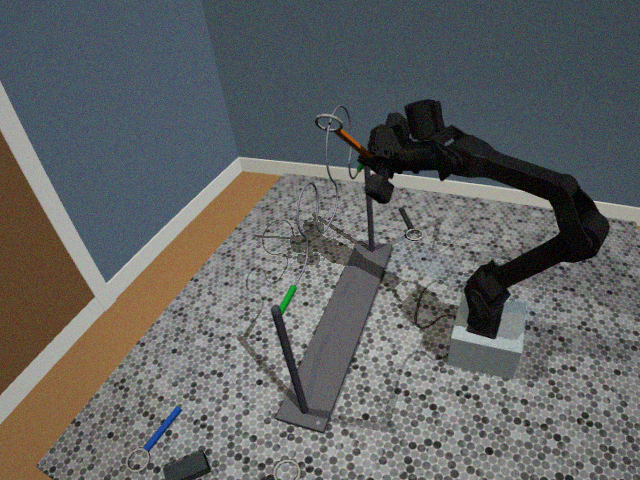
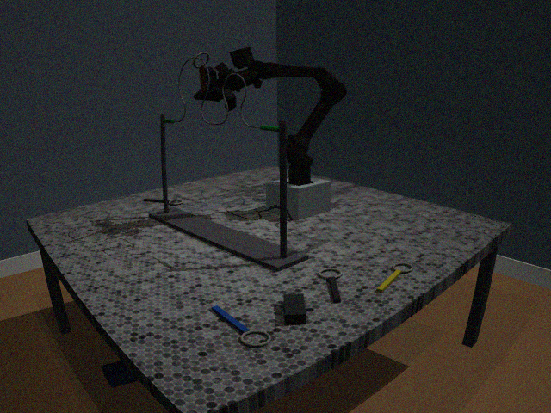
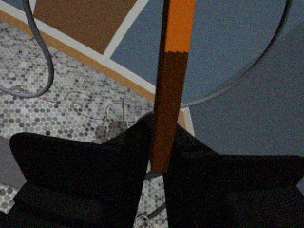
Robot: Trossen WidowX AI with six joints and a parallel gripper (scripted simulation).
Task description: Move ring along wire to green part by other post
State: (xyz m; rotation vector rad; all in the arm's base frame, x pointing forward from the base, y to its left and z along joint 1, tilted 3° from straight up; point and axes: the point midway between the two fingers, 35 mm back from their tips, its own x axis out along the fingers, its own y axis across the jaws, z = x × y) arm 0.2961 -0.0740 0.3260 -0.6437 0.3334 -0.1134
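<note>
My gripper [image 1: 368, 157] is clamped on the low end of the orange handle [image 1: 351, 141], with the jaws nearly together because the handle is thin. I hold it down there so the ring [image 1: 329, 122] stands out ahead of my fingers and only the ring goes near the grey wire [image 1: 330, 170]; my black links stay back on the right side of it. The ring is up high, at the top of the first tall loop of the wire, beyond the far post [image 1: 369, 217] and its green section [image 1: 359, 167], which shows only as a sliver beside my wrist. By my reckoning most of the route is still ahead: the other green section [image 1: 287, 299] sits at the near post [image 1: 289, 361], with several more coils between.

The top view gives me the ring's outline against the wall and the wire curving close by it, but I cannot tell there whether they touch or are just apart. The exterior view shows the whole span from the side: the two posts on the base plate [image 2: 231, 242], both green ends, and the ring [image 2: 201, 59] above them all, though it is too dark to read the handle. The wrist view alone shows the grip itself: the handle [image 3: 180, 19] rising straight from between my fingers, and grey wire [image 3: 38, 45] sweeping past on the left and right, the right-hand wire curving in to meet the handle's edge in the picture. The ring is out of that frame.
</note>
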